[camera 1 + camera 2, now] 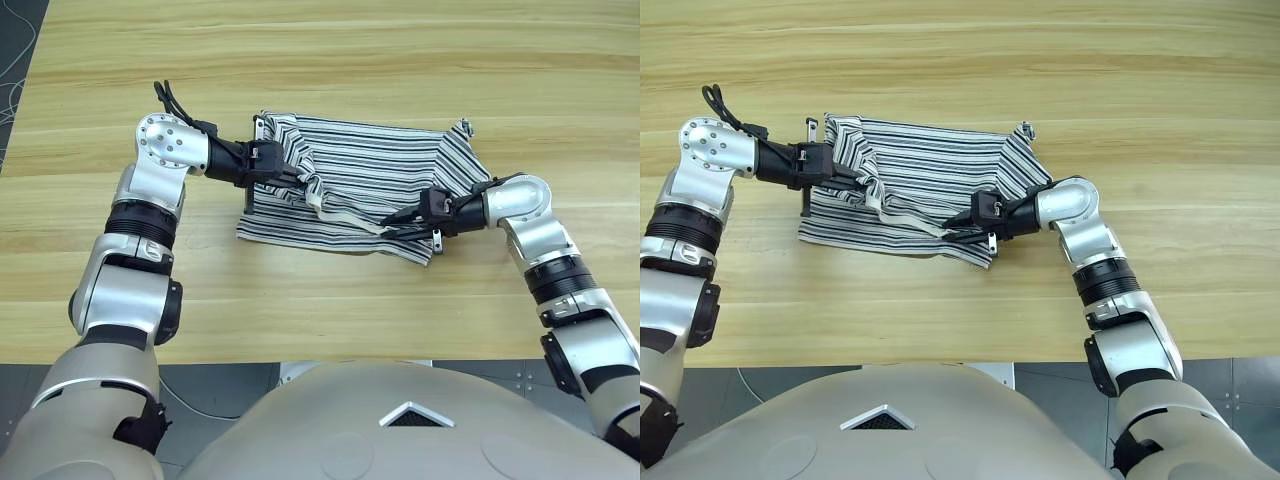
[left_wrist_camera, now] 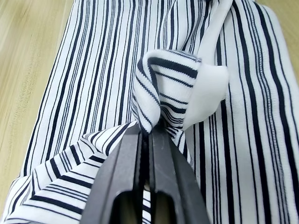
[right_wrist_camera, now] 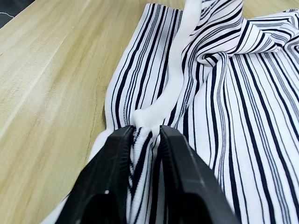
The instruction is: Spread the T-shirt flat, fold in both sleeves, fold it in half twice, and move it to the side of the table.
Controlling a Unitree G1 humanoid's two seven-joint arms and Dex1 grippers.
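Observation:
A black-and-white striped T-shirt [image 1: 370, 165] lies partly folded on the wooden table [image 1: 400, 60]. My left gripper [image 1: 300, 180] is shut on a bunched fold of the T-shirt [image 2: 168, 88] near its left side, with cloth pinched between the fingers [image 2: 126, 168]. My right gripper [image 1: 392, 222] is shut on the T-shirt's near edge [image 3: 154, 112] at the white hem band, low over the table. A white band of cloth [image 1: 340, 215] runs between the two grippers.
Bare wood surrounds the T-shirt on all sides, with wide room at the far side [image 1: 1040, 50] and to the left [image 1: 60, 150]. The table's near edge [image 1: 300, 358] runs just in front of me.

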